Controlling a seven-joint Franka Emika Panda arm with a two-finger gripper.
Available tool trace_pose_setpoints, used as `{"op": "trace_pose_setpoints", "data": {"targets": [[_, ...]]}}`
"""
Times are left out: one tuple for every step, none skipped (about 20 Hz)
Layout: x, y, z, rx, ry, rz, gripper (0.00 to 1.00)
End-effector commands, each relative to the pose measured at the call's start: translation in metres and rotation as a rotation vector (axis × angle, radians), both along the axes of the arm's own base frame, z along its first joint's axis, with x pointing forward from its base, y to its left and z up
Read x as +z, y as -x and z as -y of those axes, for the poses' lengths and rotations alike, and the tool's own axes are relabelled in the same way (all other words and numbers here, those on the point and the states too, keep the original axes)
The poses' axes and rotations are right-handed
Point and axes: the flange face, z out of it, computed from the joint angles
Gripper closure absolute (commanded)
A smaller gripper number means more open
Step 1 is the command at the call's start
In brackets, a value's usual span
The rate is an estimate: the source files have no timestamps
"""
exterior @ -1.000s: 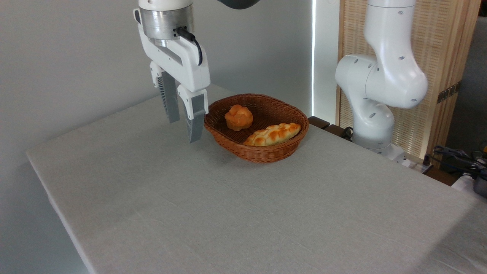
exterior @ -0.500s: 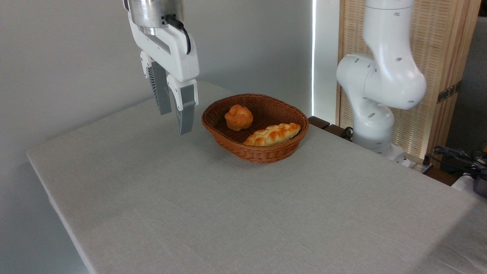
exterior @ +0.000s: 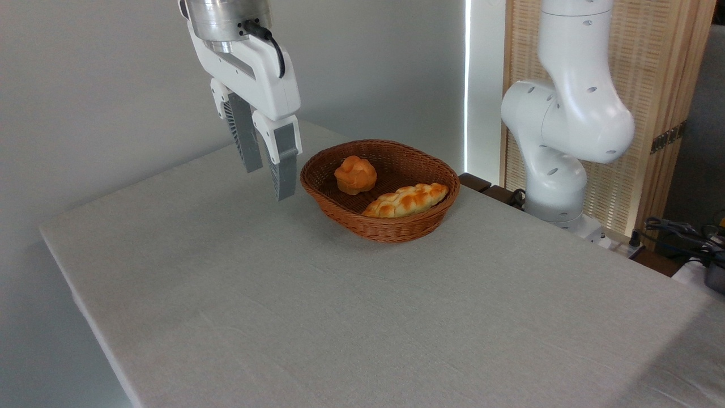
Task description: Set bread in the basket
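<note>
The long braided bread [exterior: 405,200] lies inside the oval reddish-brown wicker basket [exterior: 396,228], along its front right side. A small round orange-brown bun [exterior: 355,174] sits in the basket's back left part. My gripper [exterior: 268,182] hangs in the air just left of the basket's rim, above the table, pointing down. It is open, with a clear gap between its grey fingers [exterior: 282,168] and nothing held.
The grey cloth-covered table [exterior: 317,306] stretches wide in front and to the left of the basket. The arm's white base [exterior: 558,170] stands off the table's back right edge, before a slatted wooden screen [exterior: 657,85]. Cables lie at the far right.
The gripper rose a little, staying just left of the basket. It stays open and empty. Bread and bun have not moved.
</note>
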Motion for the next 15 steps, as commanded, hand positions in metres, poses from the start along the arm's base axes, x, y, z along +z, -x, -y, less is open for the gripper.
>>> {"op": "trace_pose_setpoints", "data": {"targets": [[0.0020, 0.0015, -0.0037, 0.040, -0.034, -0.038, 0.00], [0.0018, 0.0018, -0.0029, 0.050, -0.042, -0.040, 0.00], [0.0009, 0.0012, -0.0041, 0.059, -0.047, -0.041, 0.00], [0.0010, 0.0010, -0.0046, 0.072, -0.059, -0.039, 0.00], [0.0008, 0.0004, -0.0054, 0.078, -0.067, -0.038, 0.00], [0.0009, 0.0002, -0.0057, 0.078, -0.069, -0.036, 0.00], [0.0005, -0.0008, -0.0056, 0.074, -0.069, -0.032, 0.00], [0.0001, -0.0019, -0.0056, 0.071, -0.070, -0.027, 0.00], [0.0004, -0.0022, -0.0057, 0.070, -0.070, -0.024, 0.00], [0.0007, -0.0027, -0.0067, 0.072, -0.071, -0.021, 0.00], [0.0003, -0.0040, -0.0084, 0.070, -0.080, -0.015, 0.00], [0.0012, -0.0052, -0.0086, 0.071, -0.081, -0.004, 0.00], [0.0026, -0.0071, -0.0104, 0.075, -0.081, 0.012, 0.00], [0.0026, -0.0071, -0.0104, 0.076, -0.081, 0.012, 0.00], [0.0026, -0.0071, -0.0103, 0.076, -0.080, 0.012, 0.00]]}}
